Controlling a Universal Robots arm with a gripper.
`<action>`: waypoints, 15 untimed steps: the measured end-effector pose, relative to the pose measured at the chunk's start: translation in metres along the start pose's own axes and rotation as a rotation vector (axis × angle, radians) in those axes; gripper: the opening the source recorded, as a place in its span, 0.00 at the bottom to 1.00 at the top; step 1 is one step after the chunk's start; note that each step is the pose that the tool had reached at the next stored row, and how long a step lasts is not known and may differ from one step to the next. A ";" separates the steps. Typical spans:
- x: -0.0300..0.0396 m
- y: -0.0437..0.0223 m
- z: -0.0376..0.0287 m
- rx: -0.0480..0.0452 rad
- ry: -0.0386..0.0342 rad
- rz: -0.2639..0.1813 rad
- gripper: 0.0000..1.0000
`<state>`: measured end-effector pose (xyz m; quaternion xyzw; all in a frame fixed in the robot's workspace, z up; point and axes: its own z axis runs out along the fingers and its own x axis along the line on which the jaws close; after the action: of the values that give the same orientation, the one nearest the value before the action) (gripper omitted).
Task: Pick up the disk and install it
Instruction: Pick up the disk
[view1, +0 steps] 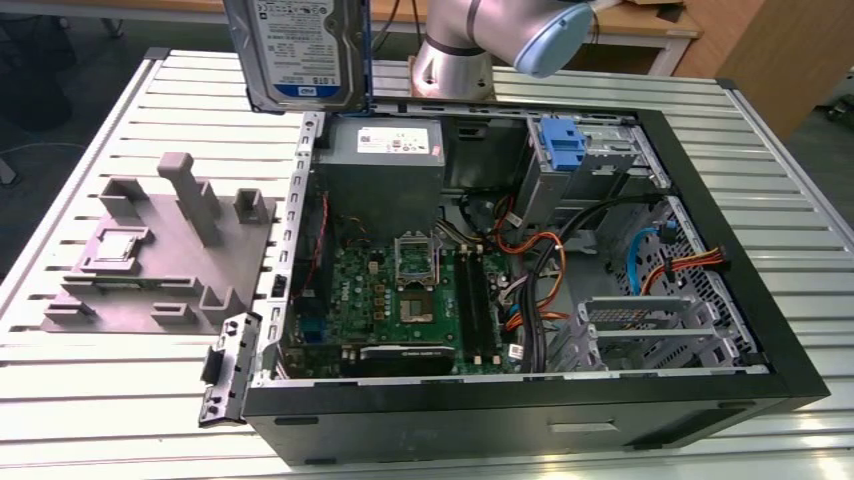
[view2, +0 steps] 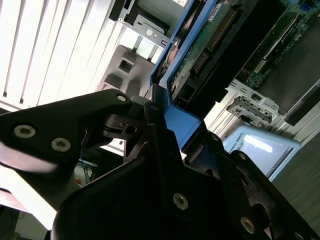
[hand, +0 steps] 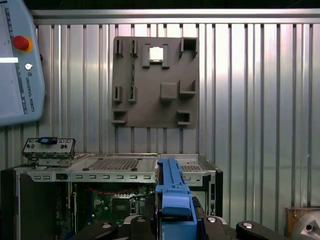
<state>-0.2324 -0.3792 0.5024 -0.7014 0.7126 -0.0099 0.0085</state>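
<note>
disk (view1: 296, 50) clamped in claw (view2: 170, 125), on edge; long axis vertical

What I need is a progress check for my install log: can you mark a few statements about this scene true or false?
1. The disk is held up above the table, outside the computer case. True.
2. The gripper is open and empty. False: it is shut on the disk, gripping it at its blue rail.
3. The grey fixture plate lies inside the case. False: it lies on the table, to the exterior view's left of the case.
4. The case is open, with the motherboard exposed. True.
</note>
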 end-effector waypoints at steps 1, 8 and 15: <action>0.0000 -0.0002 0.0000 0.0000 0.0000 0.000 0.37; 0.0003 -0.0011 0.0000 0.0000 0.0000 0.000 0.37; 0.0024 -0.0017 0.0001 0.0000 0.0000 0.000 0.37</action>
<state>-0.2307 -0.3817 0.5023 -0.7015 0.7126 -0.0099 0.0084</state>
